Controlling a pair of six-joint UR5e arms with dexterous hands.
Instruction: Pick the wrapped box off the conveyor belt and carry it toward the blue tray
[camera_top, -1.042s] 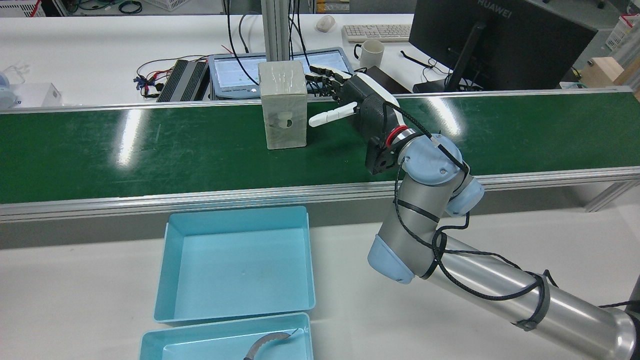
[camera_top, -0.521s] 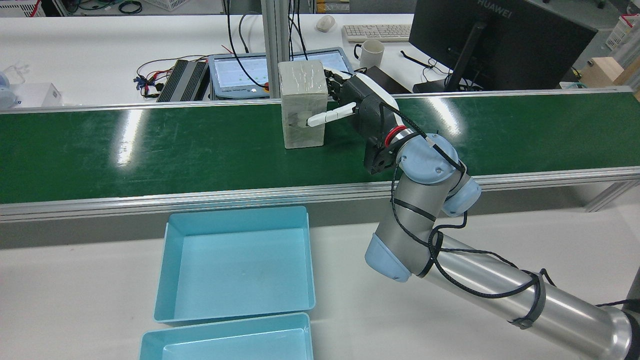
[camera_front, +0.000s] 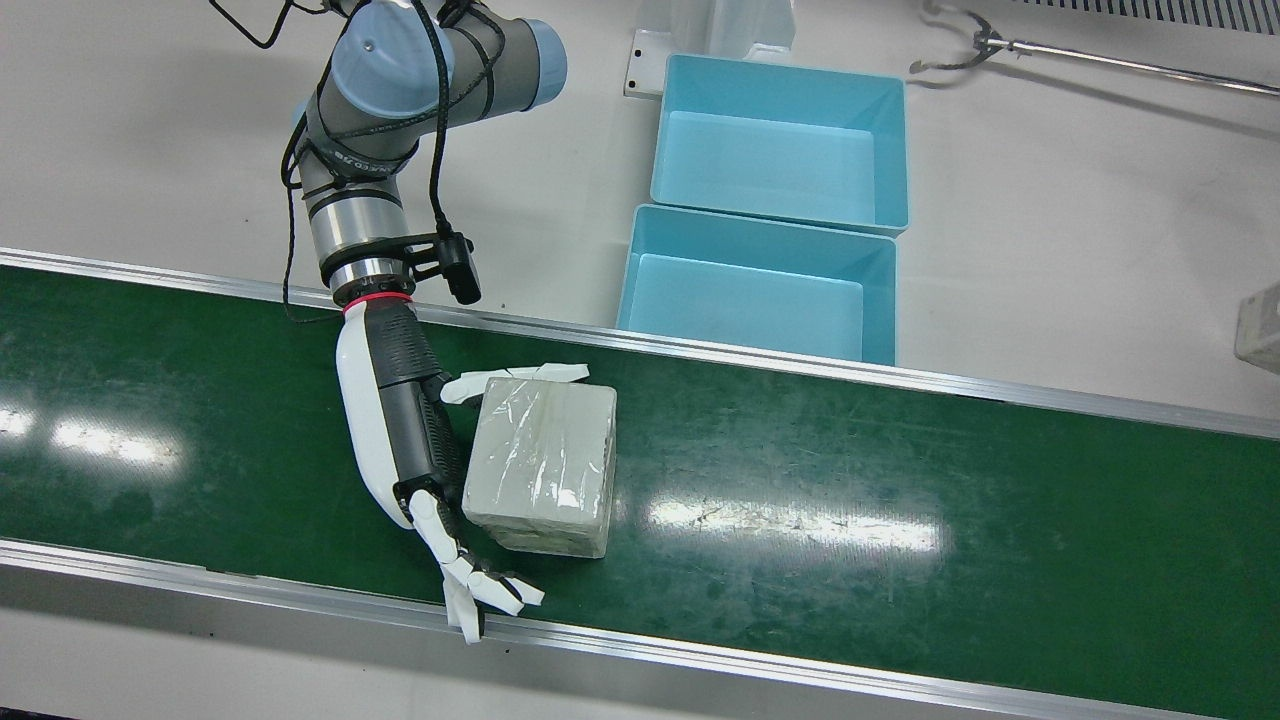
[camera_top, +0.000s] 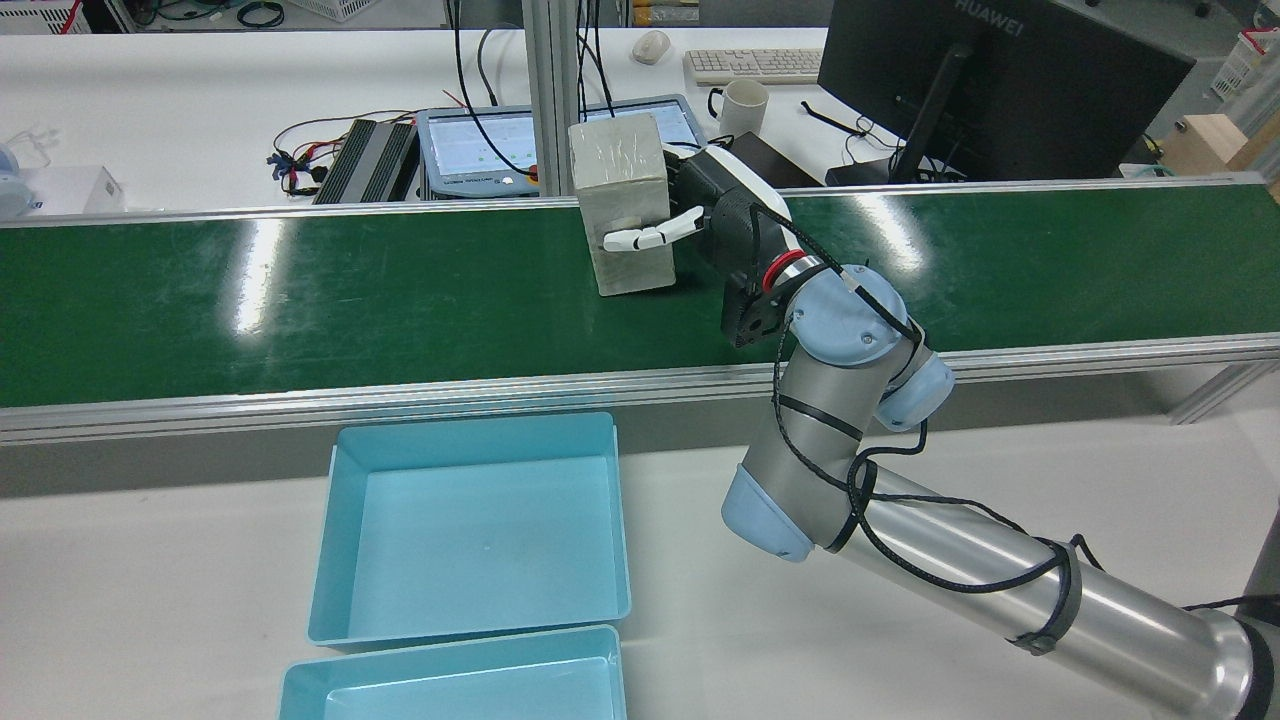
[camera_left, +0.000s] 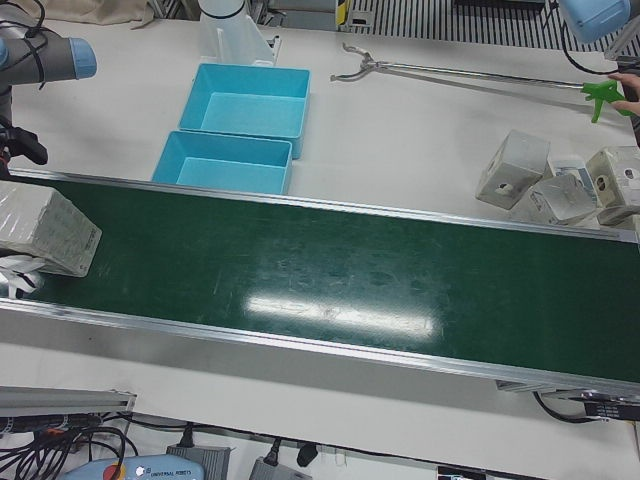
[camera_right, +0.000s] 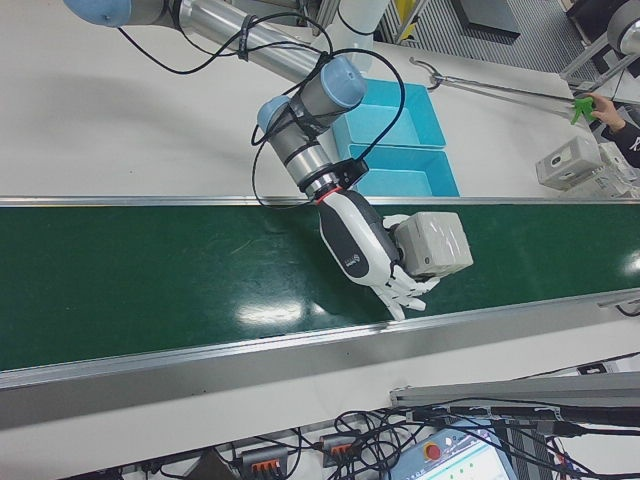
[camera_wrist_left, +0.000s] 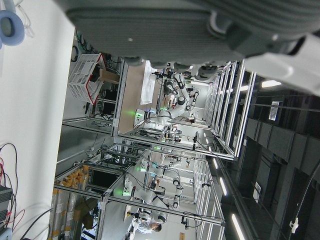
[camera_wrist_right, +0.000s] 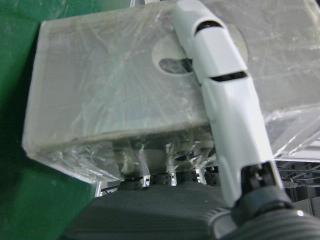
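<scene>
The wrapped box (camera_front: 545, 465) stands on the green conveyor belt (camera_front: 900, 470), slightly tilted in the rear view (camera_top: 625, 205). My right hand (camera_front: 400, 430) has its palm against the box's side. Its thumb (camera_top: 640, 235) bends across the face toward the trays, and the right hand view shows it lying on the wrap (camera_wrist_right: 220, 100). The fingers (camera_front: 470, 590) stretch past the far corner, spread and not curled on the box. The blue tray (camera_front: 757, 218) sits beside the belt, empty. Only part of my left hand (camera_wrist_left: 200, 30) shows, in its own view.
A second blue tray (camera_front: 780, 150) lies behind the first. A long grabber tool (camera_front: 1000, 45) rests on the table, held by a person (camera_left: 620, 90). Several wrapped boxes (camera_left: 515, 165) sit on the table beside the belt. A monitor (camera_top: 980, 80) and mug (camera_top: 745, 105) stand beyond the belt.
The box rode the belt to the right into my right hand's palm and now tilts a little. The thumb has bent across its near face. The grabber tip left the nearest tray.
</scene>
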